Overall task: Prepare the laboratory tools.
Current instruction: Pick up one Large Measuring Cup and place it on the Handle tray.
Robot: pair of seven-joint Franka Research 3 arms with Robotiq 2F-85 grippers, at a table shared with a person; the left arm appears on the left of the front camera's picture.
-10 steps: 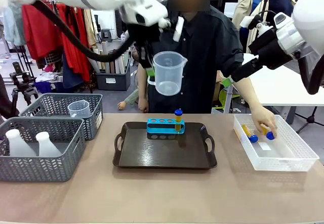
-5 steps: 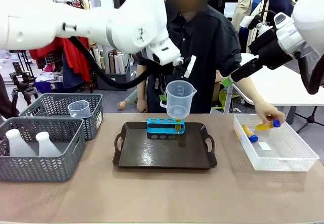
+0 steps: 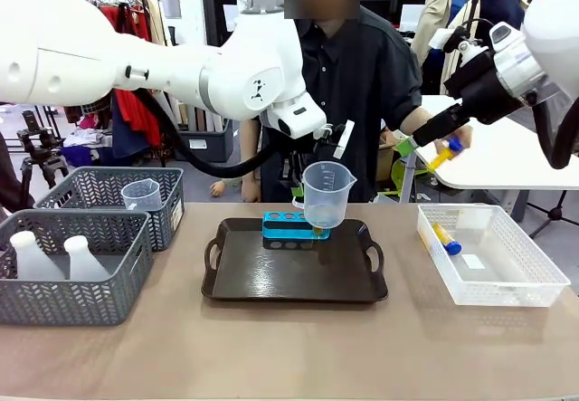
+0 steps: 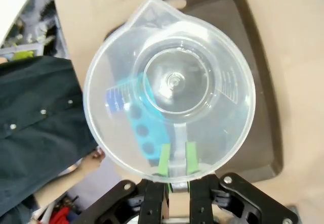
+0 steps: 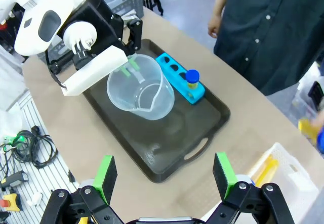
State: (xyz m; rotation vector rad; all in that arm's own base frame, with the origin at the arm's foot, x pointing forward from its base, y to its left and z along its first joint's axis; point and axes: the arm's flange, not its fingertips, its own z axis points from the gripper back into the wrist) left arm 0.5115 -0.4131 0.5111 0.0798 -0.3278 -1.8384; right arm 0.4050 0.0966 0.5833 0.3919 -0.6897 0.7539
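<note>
I'm counting three tubes (image 3: 443, 236) (image 3: 441, 155) (image 5: 192, 80), two beakers (image 3: 327, 193) (image 3: 140, 195), two flasks (image 3: 30, 258) (image 3: 81, 258), and one rack (image 3: 282, 229) on the tray (image 3: 289, 279), with two baskets (image 3: 72, 303) (image 3: 167, 220) sitting left of it.

No legible text, number or brand name can be read in any view. The measuring beaker (image 4: 172, 82) carries faint graduation marks (image 4: 230, 85) on its wall, too small and pale to read, and the left arm (image 3: 109, 52) bears a small dark emblem (image 3: 262, 89) on one joint, with no letters distinguishable. A white label (image 3: 472, 262) lies in the clear bin (image 3: 507, 298) on the surface; any print on it is too small to resolve.
</note>
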